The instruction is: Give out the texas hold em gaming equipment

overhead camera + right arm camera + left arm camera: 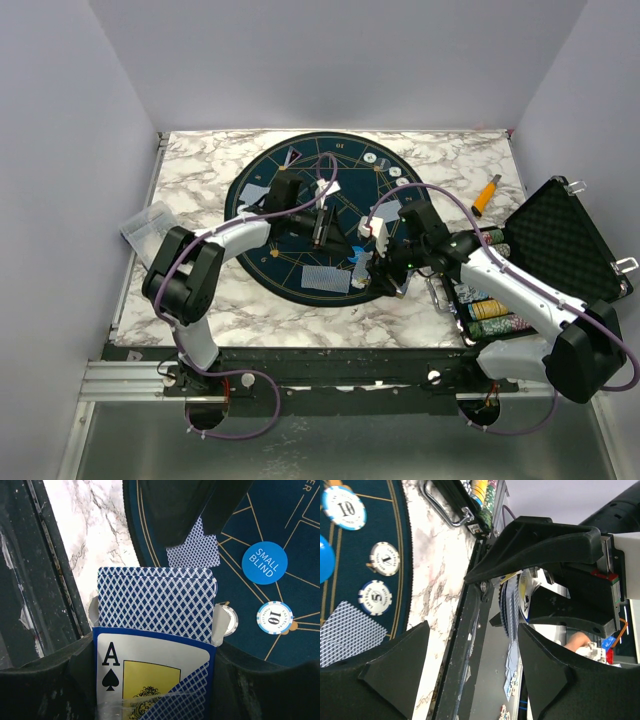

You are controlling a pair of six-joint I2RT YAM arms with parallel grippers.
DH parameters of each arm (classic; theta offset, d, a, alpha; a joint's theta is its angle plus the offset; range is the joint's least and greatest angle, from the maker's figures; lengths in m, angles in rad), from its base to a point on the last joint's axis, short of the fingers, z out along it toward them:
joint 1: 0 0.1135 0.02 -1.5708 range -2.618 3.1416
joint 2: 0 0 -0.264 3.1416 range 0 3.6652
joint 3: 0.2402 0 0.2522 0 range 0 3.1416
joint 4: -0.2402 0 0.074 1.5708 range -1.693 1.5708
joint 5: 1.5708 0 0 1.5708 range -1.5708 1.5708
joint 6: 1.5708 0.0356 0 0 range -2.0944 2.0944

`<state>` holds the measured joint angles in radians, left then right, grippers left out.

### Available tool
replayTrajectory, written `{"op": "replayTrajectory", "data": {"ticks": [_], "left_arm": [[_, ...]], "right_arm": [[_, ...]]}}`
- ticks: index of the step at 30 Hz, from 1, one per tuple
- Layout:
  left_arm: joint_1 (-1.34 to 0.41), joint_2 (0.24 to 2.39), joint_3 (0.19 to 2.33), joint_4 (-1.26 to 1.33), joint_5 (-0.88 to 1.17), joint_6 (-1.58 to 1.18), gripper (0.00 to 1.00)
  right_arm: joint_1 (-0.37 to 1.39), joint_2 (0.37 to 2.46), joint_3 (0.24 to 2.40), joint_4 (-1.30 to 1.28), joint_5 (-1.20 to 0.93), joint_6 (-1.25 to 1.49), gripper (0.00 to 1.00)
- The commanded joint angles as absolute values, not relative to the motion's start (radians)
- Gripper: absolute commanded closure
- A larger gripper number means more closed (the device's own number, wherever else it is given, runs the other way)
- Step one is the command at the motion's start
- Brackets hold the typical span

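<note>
My right gripper [368, 258] is shut on an opened blue card box [150, 670] with an ace of spades on its front. The deck of blue-backed cards [155, 600] sticks out of its top. Just beyond, my left gripper [320, 232] hovers over the round dark-blue mat [300, 250], open and with nothing between its fingers [395, 670]. Face-down cards lie on the mat under it. A blue "small blind" disc [264, 562] and a "10" chip [274, 617] rest nearby. More chips [385, 558] and dealt cards [325, 278] lie around the mat.
An open black foam-lined case [560, 240] with stacked chips [490, 305] stands at the right edge. An orange-handled tool [487, 193] lies behind it. A clear plastic bag [148, 222] sits at the table's left edge. Purple cables loop over both arms.
</note>
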<state>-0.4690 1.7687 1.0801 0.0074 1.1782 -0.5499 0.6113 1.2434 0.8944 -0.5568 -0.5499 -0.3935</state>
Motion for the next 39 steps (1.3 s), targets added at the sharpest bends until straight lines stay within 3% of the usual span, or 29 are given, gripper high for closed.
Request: {"op": "replayTrajectory", "data": {"ticks": [1, 16, 30, 36, 39], "left_arm": [[-0.512, 1.730, 1.085, 0.057, 1.204, -0.571, 0.26], [-0.603, 1.763, 1.093, 0.058, 1.179, -0.585, 0.30], [-0.541, 1.705, 1.048, -0.069, 1.137, -0.468, 0.57], [-0.529, 1.650, 1.040, -0.089, 1.134, -0.437, 0.57], [-0.530, 1.628, 1.044, -0.089, 1.141, -0.434, 0.47]], "right_arm": [[0.613, 1.228, 0.900, -0.561, -0.589, -0.406, 0.99], [0.613, 1.220, 0.896, -0.559, -0.594, -0.402, 0.99], [0.614, 1.201, 0.885, -0.559, -0.585, -0.402, 1.00], [0.613, 1.204, 0.886, -0.560, -0.580, -0.402, 0.99], [0.614, 1.211, 0.888, -0.560, -0.576, -0.403, 0.99]]}}
